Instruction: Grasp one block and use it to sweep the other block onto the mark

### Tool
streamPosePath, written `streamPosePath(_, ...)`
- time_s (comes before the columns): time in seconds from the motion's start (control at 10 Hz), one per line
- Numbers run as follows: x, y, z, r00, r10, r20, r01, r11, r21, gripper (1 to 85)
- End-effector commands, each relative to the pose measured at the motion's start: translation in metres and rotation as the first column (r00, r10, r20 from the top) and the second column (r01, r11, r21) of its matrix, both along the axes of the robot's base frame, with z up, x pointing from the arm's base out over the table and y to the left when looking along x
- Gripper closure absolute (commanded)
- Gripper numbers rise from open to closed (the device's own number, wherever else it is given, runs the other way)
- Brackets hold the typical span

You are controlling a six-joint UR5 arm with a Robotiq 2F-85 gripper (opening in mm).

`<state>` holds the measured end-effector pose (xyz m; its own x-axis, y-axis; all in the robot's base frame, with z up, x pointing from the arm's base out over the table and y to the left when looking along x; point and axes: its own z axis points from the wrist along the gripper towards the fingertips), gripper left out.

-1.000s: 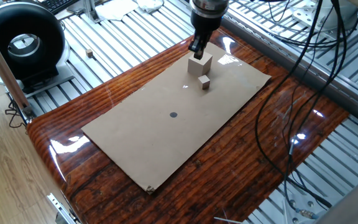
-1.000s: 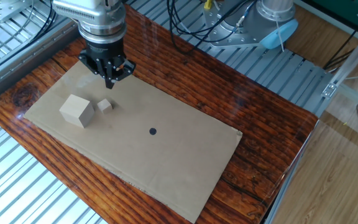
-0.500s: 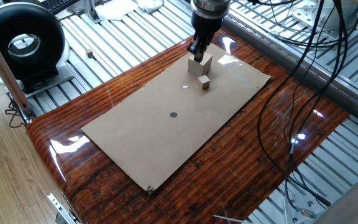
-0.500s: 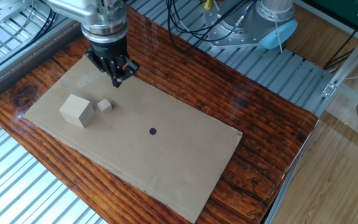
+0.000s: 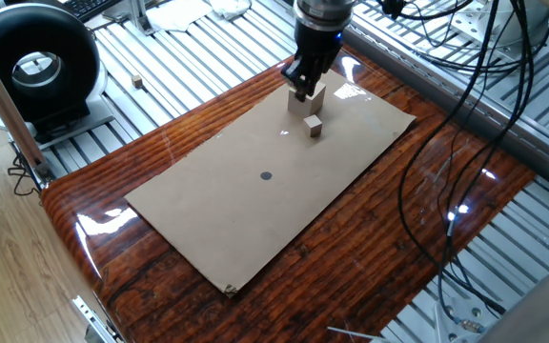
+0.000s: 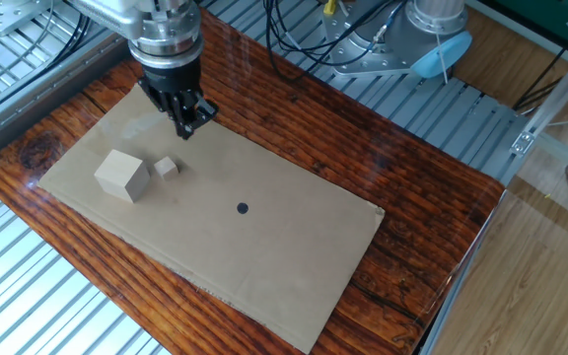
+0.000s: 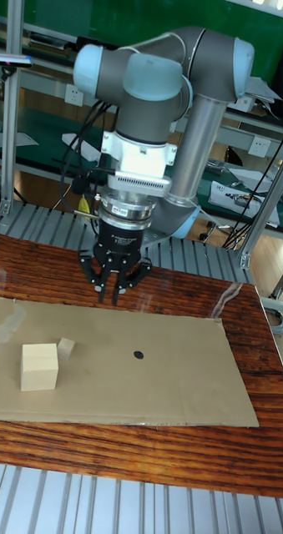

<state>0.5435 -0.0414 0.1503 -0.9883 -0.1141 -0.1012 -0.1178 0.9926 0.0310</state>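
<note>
Hovering claw hangs above cardboard; writing shows on the gripper.

Over the last second I watched the end effector drift a little toward the far edge of the cardboard sheet and turn slightly about its own axis, hanging above the sheet.

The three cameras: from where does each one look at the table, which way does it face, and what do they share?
One fixed view: high, beyond one corner of the cardboard, looking down; gripper and wrist show.
The other fixed view: high, from the opposite side; gripper, arm base show.
Tall fixed view: low, facing the arm; nearly the whole arm, gripper show.
All share the big cube, small cube, and mark.
</note>
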Motion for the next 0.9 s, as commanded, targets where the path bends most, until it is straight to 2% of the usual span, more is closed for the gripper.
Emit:
streamPosePath(0.0, 0.011, -0.012, -0.008, 0.994, 0.107, 0.016, -0.107, 0.994, -0.017, 35.0)
streamPosePath(0.2, 0.017, -0.045, -0.009, 0.972, 0.234, 0.013, -0.230, 0.964, -0.130, 26.3)
streamPosePath(0.4, 0.022, -0.049, -0.012, 0.970, 0.241, 0.031, -0.235, 0.964, -0.124, 22.3)
streamPosePath(0.6, 0.034, -0.061, -0.015, 0.959, 0.280, 0.046, -0.271, 0.952, -0.142, 16.0)
streamPosePath(0.8, 0.046, -0.071, -0.021, 0.942, 0.330, 0.068, -0.320, 0.939, -0.124, 11.0)
